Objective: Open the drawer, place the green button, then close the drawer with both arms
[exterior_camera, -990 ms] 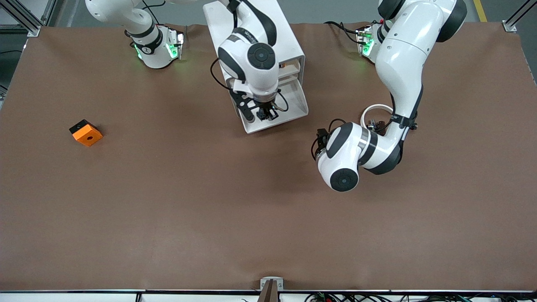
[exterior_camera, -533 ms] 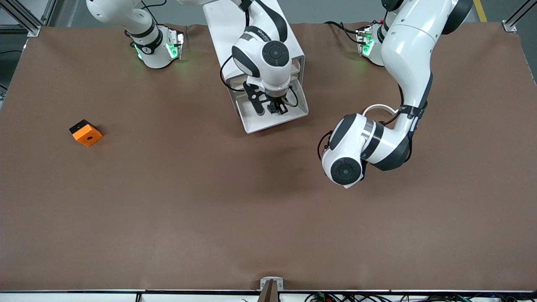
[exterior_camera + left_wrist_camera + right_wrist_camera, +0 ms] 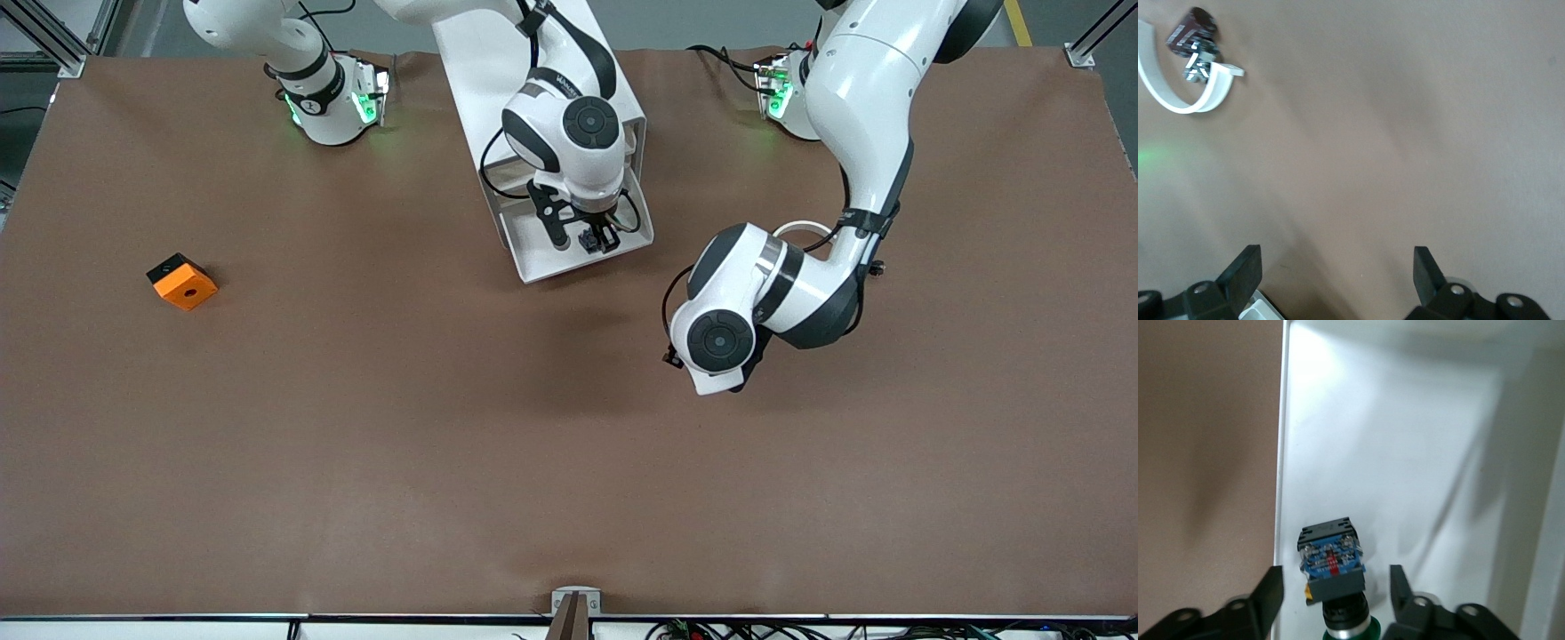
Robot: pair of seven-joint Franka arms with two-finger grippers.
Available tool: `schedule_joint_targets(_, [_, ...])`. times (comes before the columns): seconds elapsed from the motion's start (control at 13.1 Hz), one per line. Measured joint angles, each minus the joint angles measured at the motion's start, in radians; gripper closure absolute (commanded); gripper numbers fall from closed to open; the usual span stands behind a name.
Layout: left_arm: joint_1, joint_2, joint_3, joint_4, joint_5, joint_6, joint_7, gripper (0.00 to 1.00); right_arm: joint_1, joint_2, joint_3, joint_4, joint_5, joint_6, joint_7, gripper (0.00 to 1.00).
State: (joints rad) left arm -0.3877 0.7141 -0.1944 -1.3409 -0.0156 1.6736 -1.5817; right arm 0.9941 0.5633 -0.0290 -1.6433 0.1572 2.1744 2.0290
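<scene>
The white cabinet (image 3: 498, 62) stands at the table's robot end with one shallow white drawer (image 3: 533, 258) pulled out toward the front camera. The button (image 3: 1333, 573), with a green cap and a dark blue-black body, lies on the drawer floor (image 3: 1405, 453) near its side wall. My right gripper (image 3: 1336, 590) hangs open just over the tray, one finger on each side of the button without touching it; it also shows in the front view (image 3: 597, 240). My left gripper (image 3: 1336, 270) is open and empty over bare table beside the drawer, toward the left arm's end.
An orange square block (image 3: 182, 282) lies toward the right arm's end. A white curved ring piece (image 3: 800, 233) with small dark clip parts (image 3: 1195, 37) lies by the left arm's forearm. The left arm's wrist (image 3: 720, 342) hangs well above the table.
My right gripper has shifted over the tray toward the left arm's end. The left arm's wrist has turned and risen a little.
</scene>
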Motion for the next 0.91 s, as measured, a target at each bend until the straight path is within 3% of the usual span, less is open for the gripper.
schedule_joint_targets(0.38, [-0.001, -0.05, -0.025, -0.181, 0.003, 0.19, 0.152, 0.0, -0.031, 0.006, -0.015, 0.073, 0.0, -0.044, -0.112, 0.0])
schedule_joint_targets(0.91, [-0.001, -0.073, -0.058, -0.312, 0.003, 0.391, 0.322, 0.0, -0.171, 0.005, -0.025, 0.218, -0.001, -0.293, -0.643, 0.0])
